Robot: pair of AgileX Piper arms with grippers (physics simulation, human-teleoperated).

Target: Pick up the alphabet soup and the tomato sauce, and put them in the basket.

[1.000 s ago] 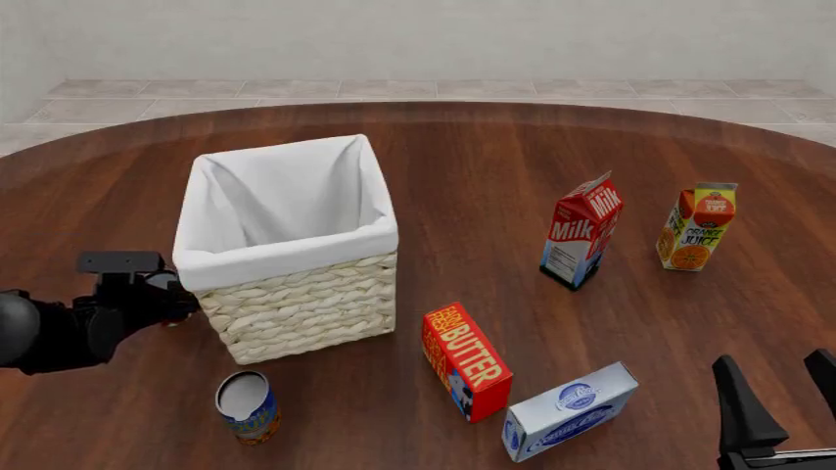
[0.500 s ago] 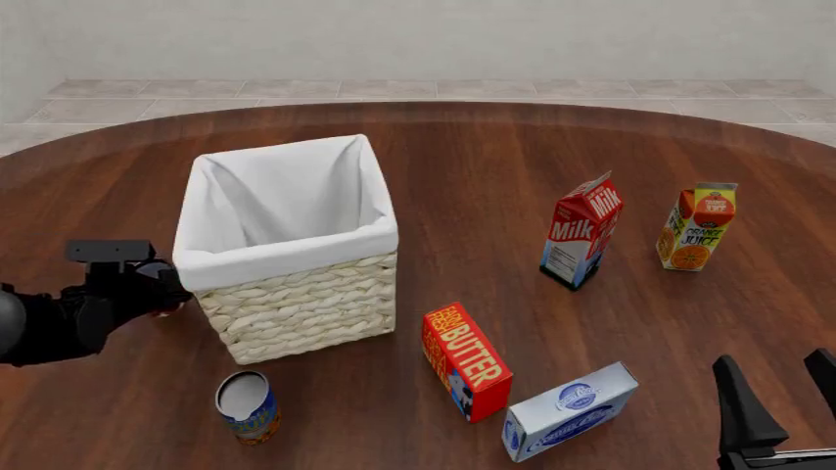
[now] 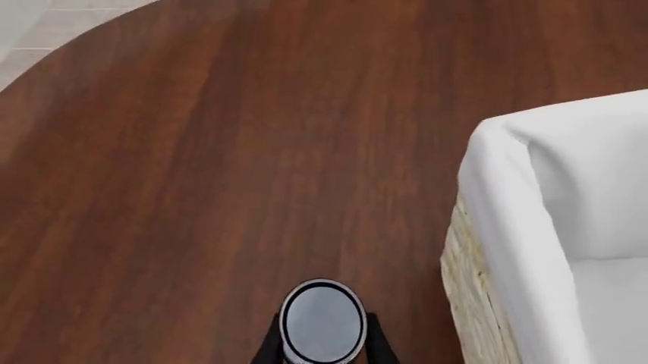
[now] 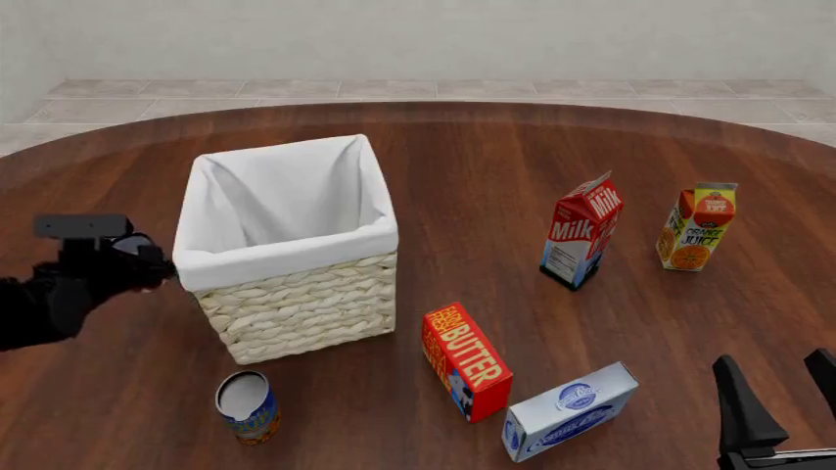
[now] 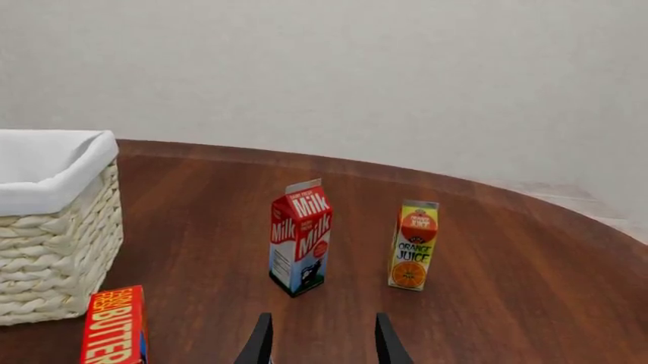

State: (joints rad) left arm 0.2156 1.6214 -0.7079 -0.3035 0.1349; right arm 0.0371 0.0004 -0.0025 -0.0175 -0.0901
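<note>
Left gripper (image 3: 322, 345) clenched on tomato sauce (image 3: 322, 324), held above table (image 4: 523, 166) just left of basket (image 4: 301, 294). Alphabet soup (image 4: 247, 406) upright on table, in front of basket. Right gripper (image 5: 319, 341) released, near table edge.

The left gripper (image 4: 141, 262) is rising and swinging left, out from the basket (image 4: 290, 299); a second ago it sat low by the basket's near-left corner, now it is higher and level with the cloth rim; its camera block has climbed with it; the can (image 3: 322, 321) clamped between the fingers (image 3: 378, 345) has lifted off the table (image 4: 523, 176) with them, grey lid showing in the wrist view, label hidden; the arm has pulled back towards the left edge.
</note>
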